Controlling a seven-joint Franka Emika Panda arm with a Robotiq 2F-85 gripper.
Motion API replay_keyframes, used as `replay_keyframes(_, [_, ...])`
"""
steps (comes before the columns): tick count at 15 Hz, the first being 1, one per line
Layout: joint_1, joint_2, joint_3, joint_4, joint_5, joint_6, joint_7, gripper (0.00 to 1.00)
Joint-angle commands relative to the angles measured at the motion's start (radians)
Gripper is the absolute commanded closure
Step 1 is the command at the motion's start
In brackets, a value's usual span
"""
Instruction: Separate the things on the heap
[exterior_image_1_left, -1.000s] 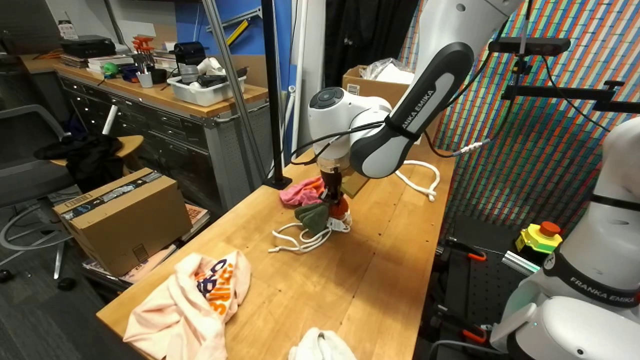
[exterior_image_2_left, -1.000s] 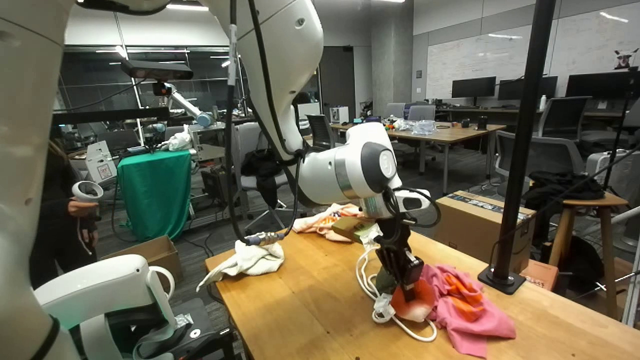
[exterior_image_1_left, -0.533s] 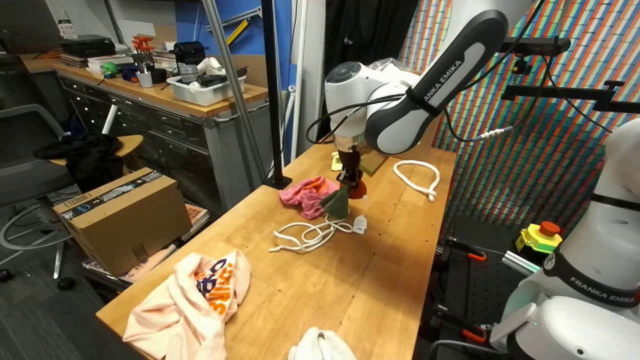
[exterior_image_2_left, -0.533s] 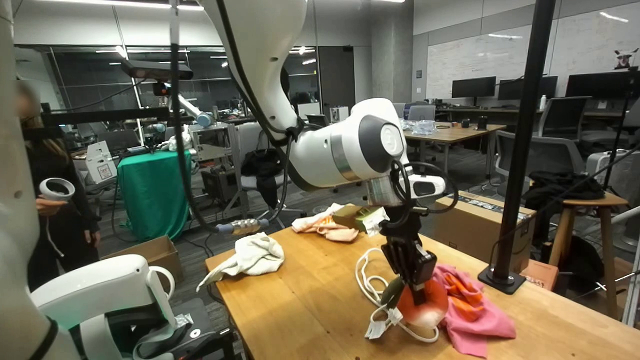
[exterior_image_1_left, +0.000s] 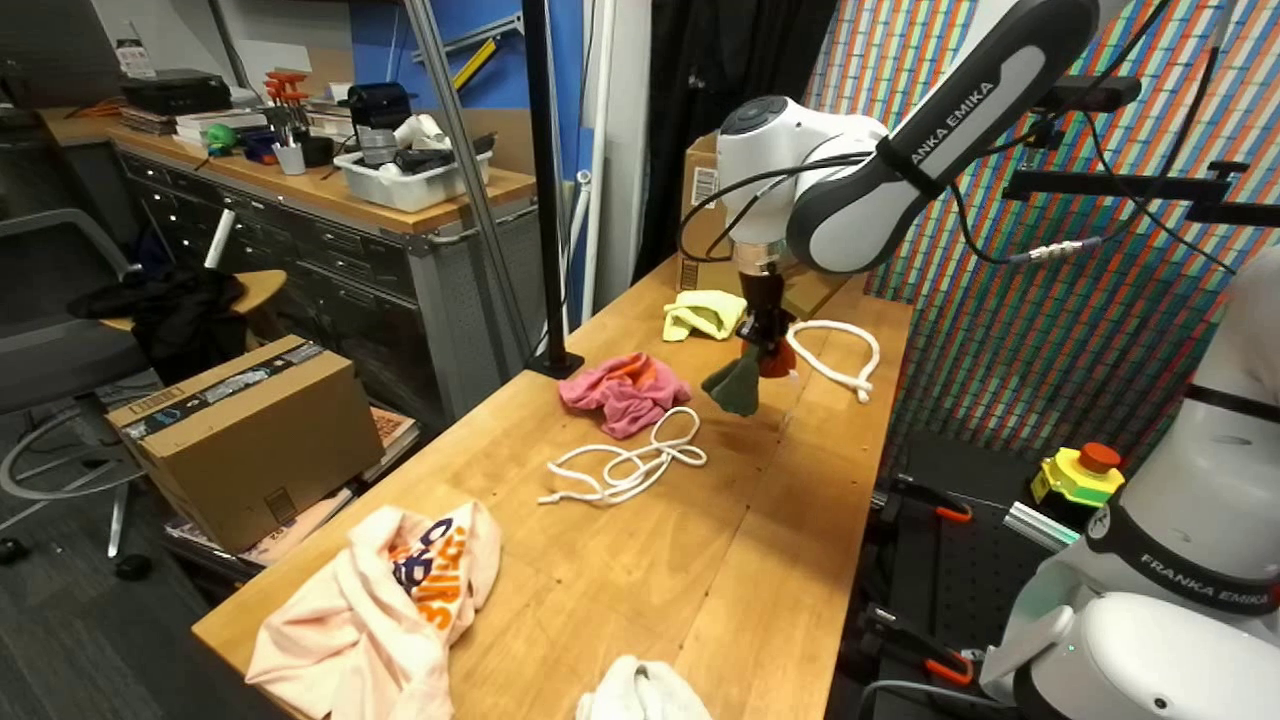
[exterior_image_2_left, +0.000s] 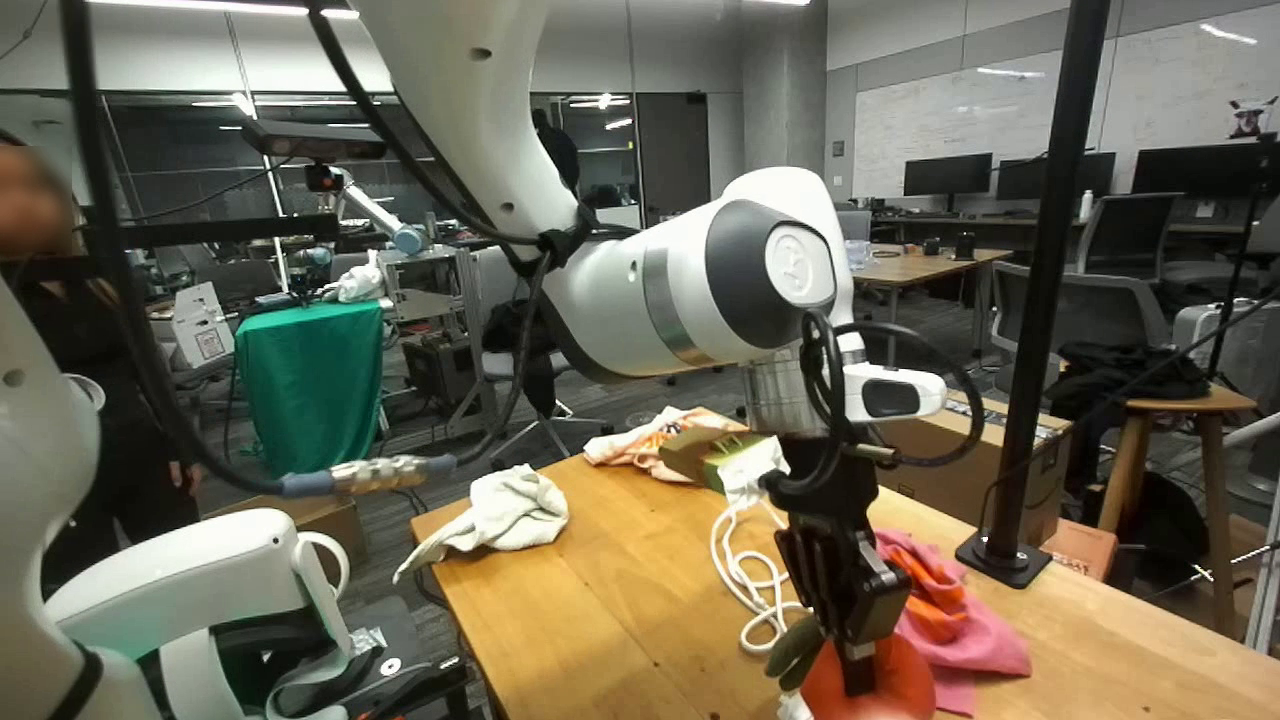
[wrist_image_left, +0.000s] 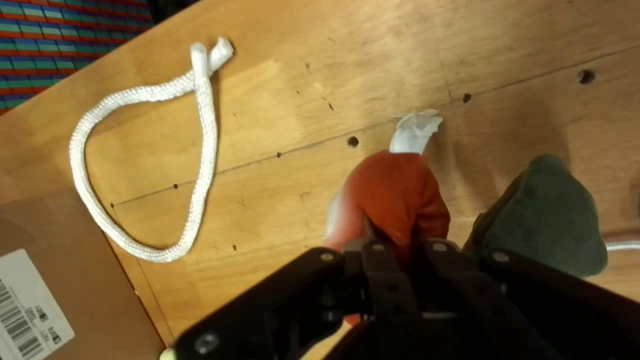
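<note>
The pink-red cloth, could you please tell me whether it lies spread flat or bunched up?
Bunched up: in an exterior view the pink-red cloth lies in a low, rumpled mound of folds on the table.

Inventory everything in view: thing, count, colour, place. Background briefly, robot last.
table: 1, brown wood, centre
red piece: 1, red and white, held over table
green piece: 1, dark green, beside the red piece
cords: at least 2, white, on table
pink cloth: 1, pink and orange, on table
yellow cloth: 1, yellow-green, on table
peach cloth: 1, peach with lettering, table corner
white cloth: 1, white, table end
cardboard boxes: at least 3, brown, around table
pole: 1, black, table edge
stop button: 1, red on yellow, beside table
chairs: several, grey, background
monitors: at least 3, black, background
person: 1, dark clothes, background
working arm: 1, white and black, above table
gripper: 1, black, shut on the red piece
</note>
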Motion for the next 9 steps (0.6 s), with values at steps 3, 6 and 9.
replay_keyframes(3, [-0.063,-0.071,0.005,-0.11,0.015,-0.006,-0.076,0.95])
replay_keyframes(6, [-0.065,-0.069,0.015,-0.149,0.008,-0.001,-0.091,0.95])
replay_keyframes(9, [-0.062,-0.058,0.023,-0.171,0.004,-0.004,-0.094,0.9])
